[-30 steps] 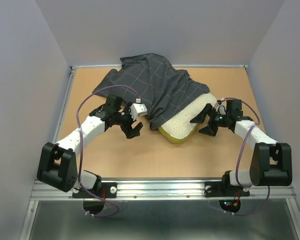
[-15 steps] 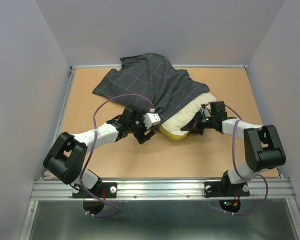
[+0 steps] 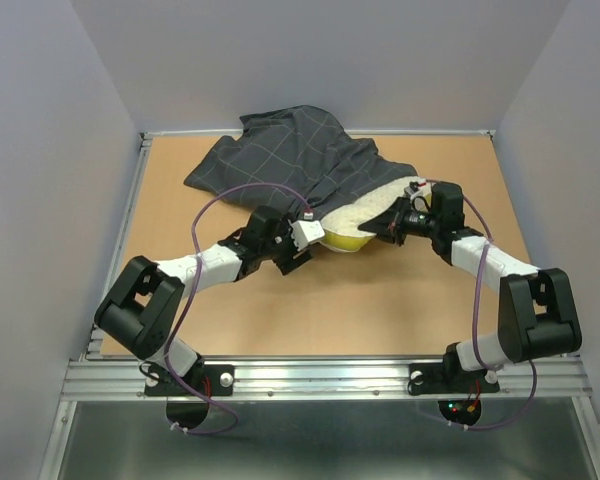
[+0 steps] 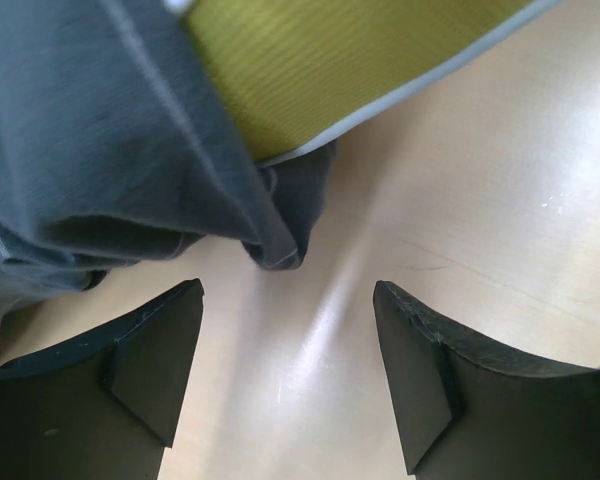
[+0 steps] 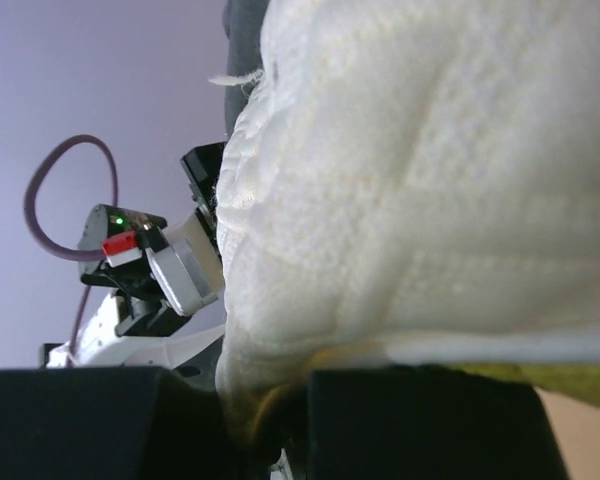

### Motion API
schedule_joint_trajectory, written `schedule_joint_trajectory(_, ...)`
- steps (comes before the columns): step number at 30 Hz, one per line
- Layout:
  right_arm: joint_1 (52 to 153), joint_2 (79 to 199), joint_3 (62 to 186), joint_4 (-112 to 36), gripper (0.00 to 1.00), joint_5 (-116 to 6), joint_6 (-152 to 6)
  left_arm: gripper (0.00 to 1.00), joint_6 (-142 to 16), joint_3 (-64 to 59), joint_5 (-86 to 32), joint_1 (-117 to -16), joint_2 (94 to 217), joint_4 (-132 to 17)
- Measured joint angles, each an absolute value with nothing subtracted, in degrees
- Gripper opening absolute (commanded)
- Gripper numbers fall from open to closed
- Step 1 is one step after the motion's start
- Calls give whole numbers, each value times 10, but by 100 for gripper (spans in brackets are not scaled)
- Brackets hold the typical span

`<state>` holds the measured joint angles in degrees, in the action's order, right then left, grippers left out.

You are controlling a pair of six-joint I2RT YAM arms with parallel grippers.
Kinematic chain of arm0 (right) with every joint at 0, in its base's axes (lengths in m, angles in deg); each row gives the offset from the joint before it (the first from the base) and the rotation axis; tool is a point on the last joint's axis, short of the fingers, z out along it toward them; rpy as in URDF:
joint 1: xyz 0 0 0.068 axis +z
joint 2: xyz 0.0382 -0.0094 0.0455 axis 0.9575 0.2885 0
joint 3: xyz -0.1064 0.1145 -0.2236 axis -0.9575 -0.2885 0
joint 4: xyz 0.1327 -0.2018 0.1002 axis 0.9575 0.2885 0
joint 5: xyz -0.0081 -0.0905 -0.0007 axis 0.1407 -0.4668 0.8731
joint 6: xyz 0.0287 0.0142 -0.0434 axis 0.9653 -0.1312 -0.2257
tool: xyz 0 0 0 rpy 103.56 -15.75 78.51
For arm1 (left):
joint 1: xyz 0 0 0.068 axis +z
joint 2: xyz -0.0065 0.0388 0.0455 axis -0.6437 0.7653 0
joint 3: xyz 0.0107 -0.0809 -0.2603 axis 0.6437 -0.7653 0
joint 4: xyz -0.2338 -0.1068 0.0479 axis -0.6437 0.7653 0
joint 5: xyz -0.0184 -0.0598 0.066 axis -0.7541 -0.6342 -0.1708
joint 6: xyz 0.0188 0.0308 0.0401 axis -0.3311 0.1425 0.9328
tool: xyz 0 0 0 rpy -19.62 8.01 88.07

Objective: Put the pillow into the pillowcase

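The pillow (image 3: 352,222) lies mid-table, its far part under the dark checked pillowcase (image 3: 300,165); only its near white face and yellow band show. My right gripper (image 3: 380,228) is shut on the pillow's right near edge, with white quilting (image 5: 430,180) bunched between the jaws of the right gripper (image 5: 270,400). My left gripper (image 3: 292,260) sits low at the pillow's left near corner. In the left wrist view the left gripper (image 4: 288,300) is open over bare table, just short of a hanging pillowcase corner (image 4: 280,245) and the yellow band (image 4: 320,70).
The wooden table (image 3: 380,310) is walled by grey panels on three sides, with a metal rail (image 3: 320,378) along the near edge. The pillowcase's far part spreads toward the back left. The left arm's wrist camera (image 5: 170,270) shows beyond the pillow in the right wrist view.
Both arms swung inward to the pillow. The right gripper closed on the pillow's edge and drew it slightly back. The left gripper moved right, up to the pillowcase's hem, and narrowed a little.
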<state>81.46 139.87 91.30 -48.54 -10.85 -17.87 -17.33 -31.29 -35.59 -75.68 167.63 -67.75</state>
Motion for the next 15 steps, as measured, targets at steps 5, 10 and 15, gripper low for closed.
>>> schedule_joint_trajectory(5, 815, 1399, 913, -533, 1, -103, -127, 66, -190, -306, -392, -757, 1675, -699)
schedule_joint_trajectory(10, 815, 1398, 916, -558, 1, -99, -94, 23, -229, -279, -407, -756, 1675, -715)
schedule_joint_trajectory(15, 815, 1396, 922, -571, 1, -101, -77, 0, -281, -260, -451, -757, 1670, -725)
